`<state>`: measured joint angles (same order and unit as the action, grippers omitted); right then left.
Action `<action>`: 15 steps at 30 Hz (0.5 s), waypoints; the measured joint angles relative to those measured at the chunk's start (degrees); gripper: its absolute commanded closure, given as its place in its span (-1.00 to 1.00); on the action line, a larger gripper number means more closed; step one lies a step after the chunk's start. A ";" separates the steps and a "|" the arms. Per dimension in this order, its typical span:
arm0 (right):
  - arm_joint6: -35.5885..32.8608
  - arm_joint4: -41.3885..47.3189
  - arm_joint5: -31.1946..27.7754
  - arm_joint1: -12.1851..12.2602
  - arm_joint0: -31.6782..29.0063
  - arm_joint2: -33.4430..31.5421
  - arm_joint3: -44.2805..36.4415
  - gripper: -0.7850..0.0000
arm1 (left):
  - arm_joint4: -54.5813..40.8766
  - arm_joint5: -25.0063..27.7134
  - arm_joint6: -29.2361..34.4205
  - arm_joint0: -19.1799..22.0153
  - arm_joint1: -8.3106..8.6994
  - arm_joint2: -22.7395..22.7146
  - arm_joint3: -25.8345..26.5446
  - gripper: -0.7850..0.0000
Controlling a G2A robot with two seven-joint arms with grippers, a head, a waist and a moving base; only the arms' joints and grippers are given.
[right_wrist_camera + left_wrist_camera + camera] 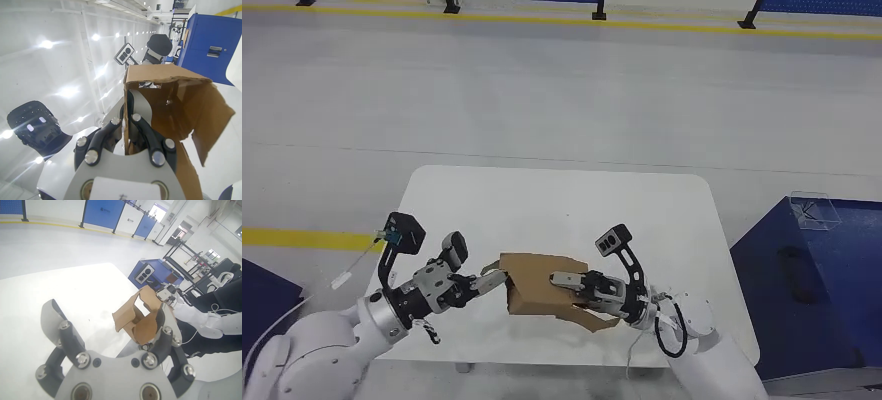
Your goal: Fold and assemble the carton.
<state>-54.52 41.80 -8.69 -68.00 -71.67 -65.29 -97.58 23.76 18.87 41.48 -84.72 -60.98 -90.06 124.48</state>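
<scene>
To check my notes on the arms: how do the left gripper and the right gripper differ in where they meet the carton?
The left gripper has one finger at the outer edge of a flap of the carton; the right gripper has one finger inside the carton, with a wall between its fingers. From above, the left gripper is beside the carton, while the right gripper overlaps it. The left is wide open; the right is shut on the wall.
</scene>
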 measured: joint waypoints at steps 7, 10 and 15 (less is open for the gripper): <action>-2.35 1.77 1.23 -0.10 -0.26 0.83 0.70 1.00 | 3.14 -0.10 -1.04 -0.41 -0.01 3.39 -0.51 -1.00; -3.30 3.10 2.15 -0.25 0.03 1.51 1.47 1.00 | 3.40 -0.29 -1.41 -0.37 0.01 3.97 -0.63 -1.00; -5.05 9.81 5.61 -0.70 1.17 2.14 4.57 1.00 | 2.95 -0.29 -2.63 -0.61 0.11 3.46 -0.74 -1.00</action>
<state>-59.57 51.61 -3.07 -68.70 -70.51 -63.15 -93.01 26.70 18.58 38.85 -85.34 -60.87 -86.60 123.75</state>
